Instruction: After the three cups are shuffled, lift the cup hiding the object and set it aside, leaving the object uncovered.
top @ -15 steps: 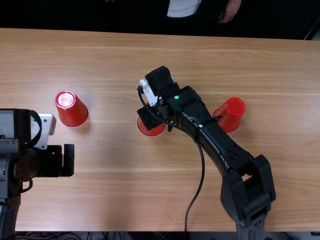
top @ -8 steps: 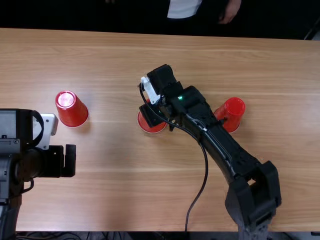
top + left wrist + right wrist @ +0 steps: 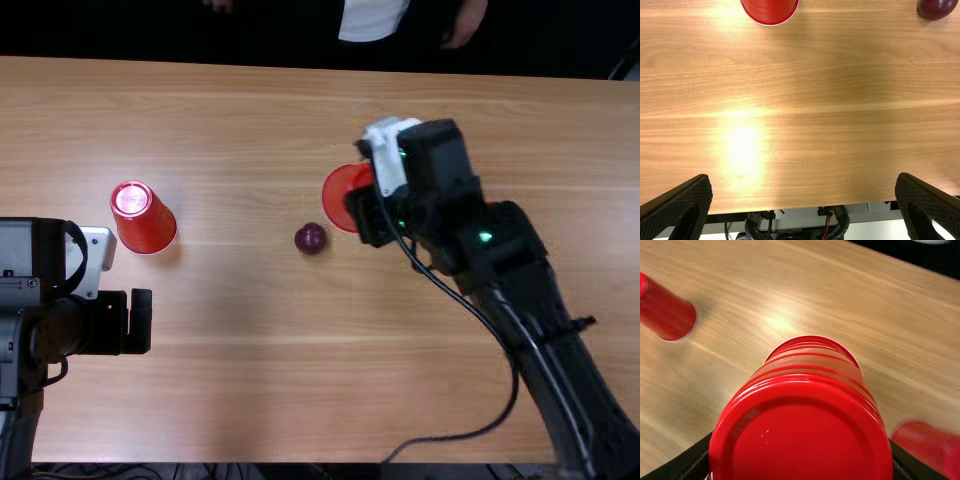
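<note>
Red plastic, the raised cup is up off the bench, tipped over, pinched at its base end by the right tool. The purple ball sits uncovered on the wood, close to that cup but not touching. Well off to the left, the left cup stands upside down. A third cup, red too, shows blurred near the raised one.
</note>
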You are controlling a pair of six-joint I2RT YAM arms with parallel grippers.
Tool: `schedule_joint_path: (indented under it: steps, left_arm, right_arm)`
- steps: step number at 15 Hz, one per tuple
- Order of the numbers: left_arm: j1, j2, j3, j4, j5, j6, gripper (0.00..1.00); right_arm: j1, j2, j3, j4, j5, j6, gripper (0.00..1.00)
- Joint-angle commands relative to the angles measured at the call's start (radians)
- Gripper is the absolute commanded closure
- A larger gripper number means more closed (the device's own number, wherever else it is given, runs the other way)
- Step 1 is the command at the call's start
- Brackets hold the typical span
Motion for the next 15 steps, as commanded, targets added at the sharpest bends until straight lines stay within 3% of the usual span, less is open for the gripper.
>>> schedule_joint_path:
  steps: [1,5,9,12,14,15]
  left_arm:
    - [-0.010,-0.001,-0.019,0.002,0.004,0.002,0.00]
    - [-0.010,-0.007,-0.019,0.000,0.006,0.002,0.00]
    - [-0.010,-0.059,-0.021,-0.011,0.002,0.000,0.00]
    - [-0.014,-0.083,-0.019,-0.015,0.001,-0.009,0.00]
    - [-0.010,-0.093,-0.018,-0.017,0.001,-0.009,0.00]
    - [-0.010,-0.097,-0.018,-0.017,0.001,-0.009,0.00]
  right_arm:
    - [-0.009,-0.070,-0.091,-0.003,0.003,0.008,0.79]
    - [-0.016,-0.197,-0.364,0.018,0.003,0.008,0.79]
    - [-0.013,-0.191,-0.525,0.021,-0.001,0.010,0.77]
    - [-0.013,-0.189,-0.631,0.192,0.001,0.010,0.76]
    - [-0.012,-0.189,-0.674,0.288,0.001,0.010,0.68]
    - [-0.012,-0.189,-0.687,0.312,0.001,0.008,0.57]
